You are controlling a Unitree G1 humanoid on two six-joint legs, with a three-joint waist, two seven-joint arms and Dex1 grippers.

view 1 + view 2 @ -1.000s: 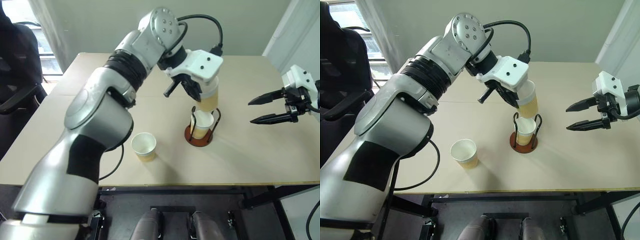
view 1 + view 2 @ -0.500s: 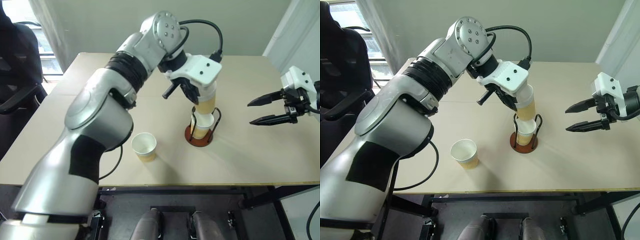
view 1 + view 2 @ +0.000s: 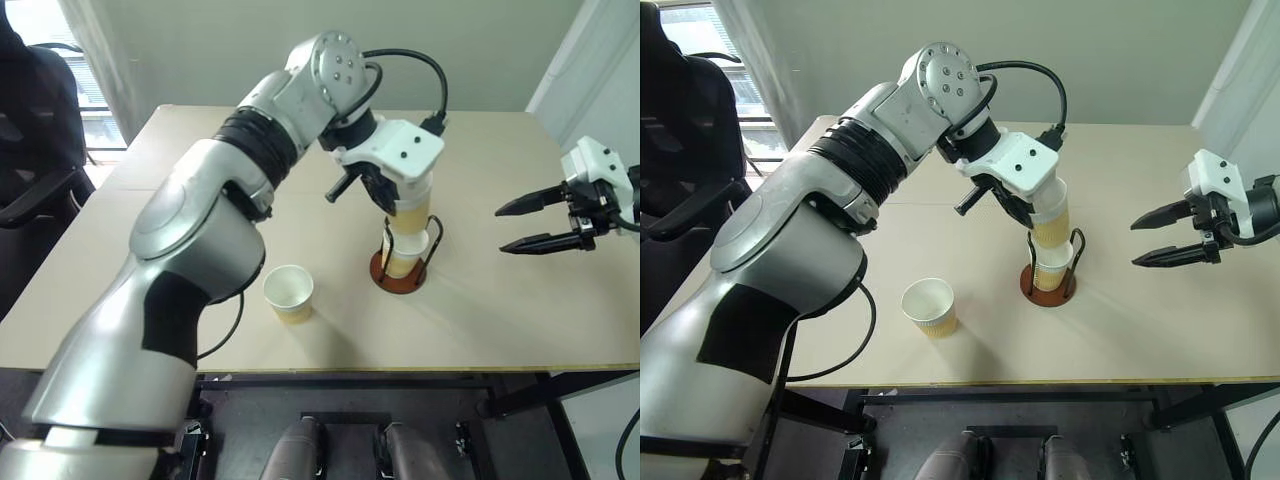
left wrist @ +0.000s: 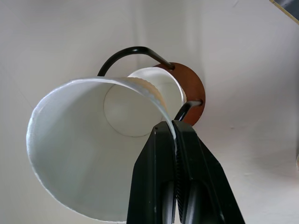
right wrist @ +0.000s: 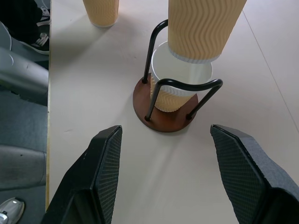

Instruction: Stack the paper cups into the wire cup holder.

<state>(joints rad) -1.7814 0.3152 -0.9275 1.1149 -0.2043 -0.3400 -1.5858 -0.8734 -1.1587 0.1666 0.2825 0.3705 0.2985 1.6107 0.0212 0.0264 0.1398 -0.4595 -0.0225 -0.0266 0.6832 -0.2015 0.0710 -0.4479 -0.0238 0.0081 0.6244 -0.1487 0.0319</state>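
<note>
My left gripper (image 4: pixel 176 140) is shut on the rim of a tan paper cup (image 3: pixel 412 203), which hangs nearly upright over the wire cup holder (image 3: pixel 398 277). A second paper cup (image 5: pixel 174 70) sits inside the holder's black loops. The held cup's bottom (image 5: pixel 205 32) is at that cup's mouth. A third paper cup (image 3: pixel 288 291) stands upright on the table, to the left of the holder and nearer me. My right gripper (image 3: pixel 500 229) hovers open and empty to the right of the holder, fingers (image 5: pixel 105 163) pointing toward it.
The light wooden table (image 3: pixel 500 320) has bare room around the holder and in front of my right gripper. A black chair (image 3: pixel 35 150) stands past the table's left edge. The wall runs behind the far edge.
The held cup has sunk slightly toward the cup in the holder and stands more upright. My right gripper and the loose cup have stayed put.
</note>
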